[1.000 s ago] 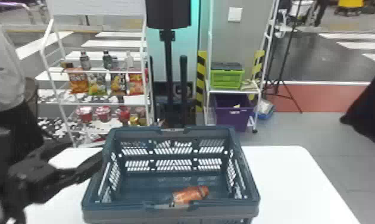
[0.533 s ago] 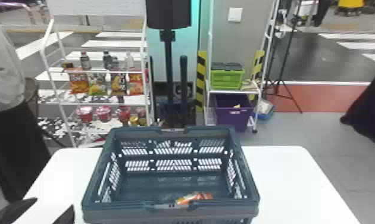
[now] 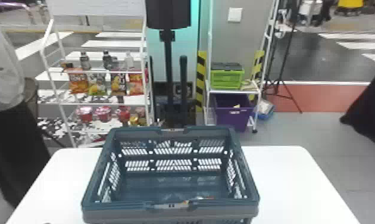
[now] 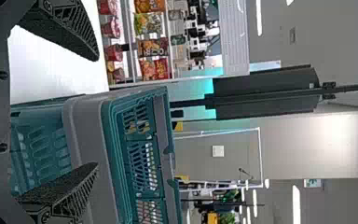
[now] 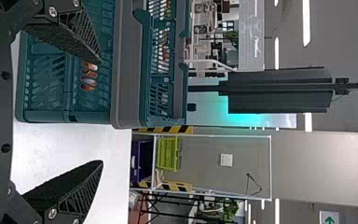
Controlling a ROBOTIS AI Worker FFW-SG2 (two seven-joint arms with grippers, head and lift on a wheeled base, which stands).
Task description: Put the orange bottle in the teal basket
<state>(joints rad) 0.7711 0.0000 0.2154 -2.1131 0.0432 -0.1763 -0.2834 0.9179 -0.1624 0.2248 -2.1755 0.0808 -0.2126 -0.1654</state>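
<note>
Orange bottle (image 5: 89, 73) lies in the basket (image 3: 118, 210), along its near wall; right end effector (image 5: 101, 112), open, seems nearer than left end effector (image 4: 97, 112), also open.

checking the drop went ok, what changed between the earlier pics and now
The left gripper has drawn back from beside the teal basket toward the robot. The orange bottle, already in the basket, has shifted toward the near wall and slightly right, so less of it shows over the rim. The basket and white table stayed put.
</note>
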